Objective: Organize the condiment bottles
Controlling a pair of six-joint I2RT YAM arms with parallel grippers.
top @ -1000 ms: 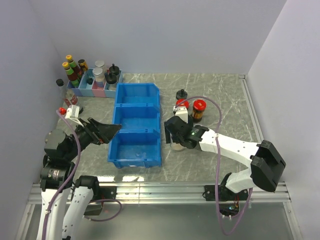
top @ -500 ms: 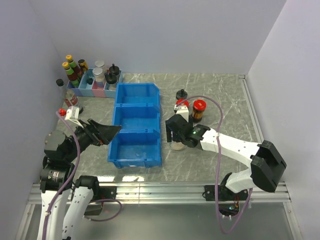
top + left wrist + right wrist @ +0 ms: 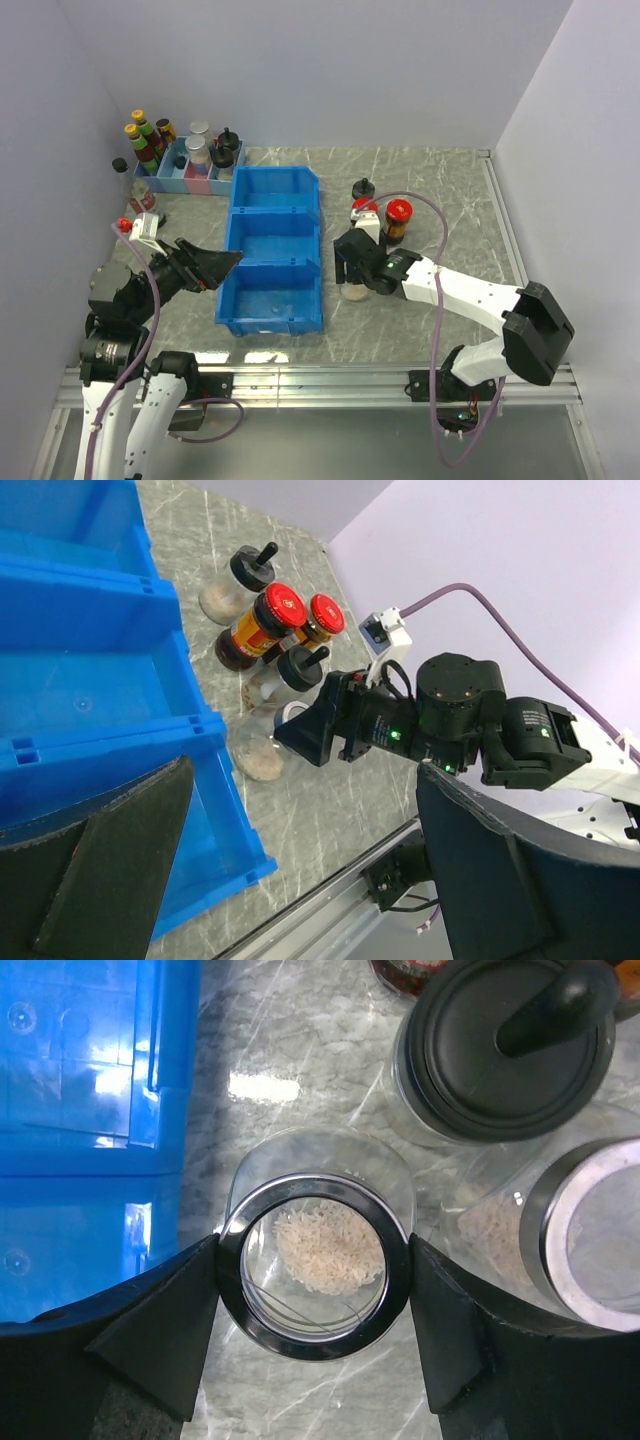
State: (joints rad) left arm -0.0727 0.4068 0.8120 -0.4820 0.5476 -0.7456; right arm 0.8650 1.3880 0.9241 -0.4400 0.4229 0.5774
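From above, the glass jar stood upright on the worktop, just right of the blue bin and straight under the right end effector. The left end effector was spread wide, at the bin's left edge. The left wrist view showed the jar beside the bin wall, and the right wrist view showed the fingers pinching its round rim.

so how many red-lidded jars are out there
2, both right of the blue bin, beyond the right claw: one jar, its twin beside it nearer the bin. The back tray may hide more.
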